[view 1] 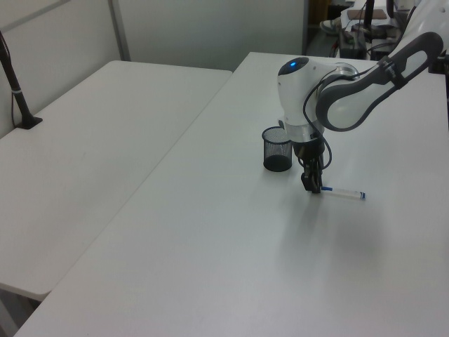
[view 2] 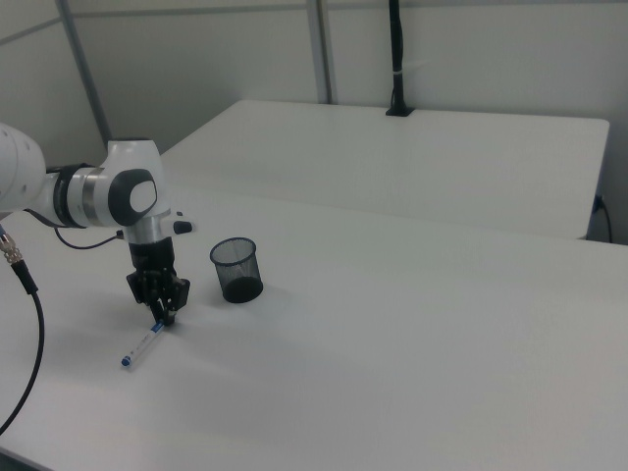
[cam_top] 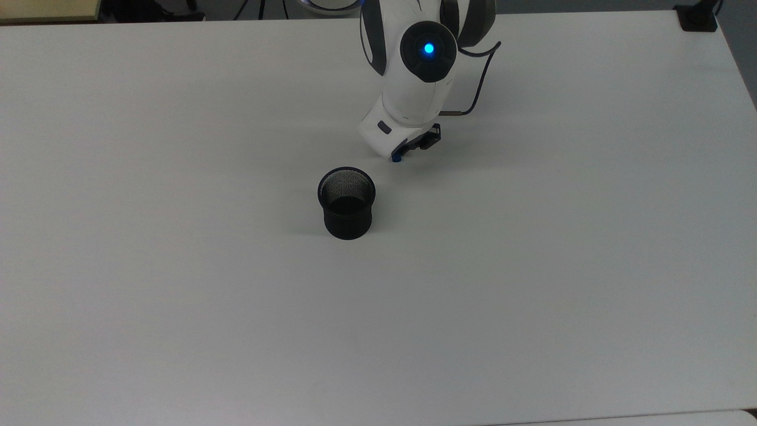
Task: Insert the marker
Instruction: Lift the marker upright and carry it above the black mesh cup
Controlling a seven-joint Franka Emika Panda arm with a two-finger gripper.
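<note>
The jaws [view 1: 312,187] were down low on the white surface [cam_top: 532,266], right at one end of the marker [view 1: 344,194]. They looked pressed in on the marker's blue cap end, with almost no gap between them. The marker lay flat on the surface. In the left view, its white body stuck out from the jaws toward the left view's right and ended in a small blue tip. In the right view, the marker [view 2: 143,345] ran from the jaws [view 2: 160,308] down toward the right view's lower left. In the top view, a small blue bit of the marker [cam_top: 396,158] peeked out from under the arm [cam_top: 414,89]. The black mesh cup [cam_top: 346,203] stood upright near the jaws, not touching them. Nothing could be seen inside the black mesh cup.
</note>
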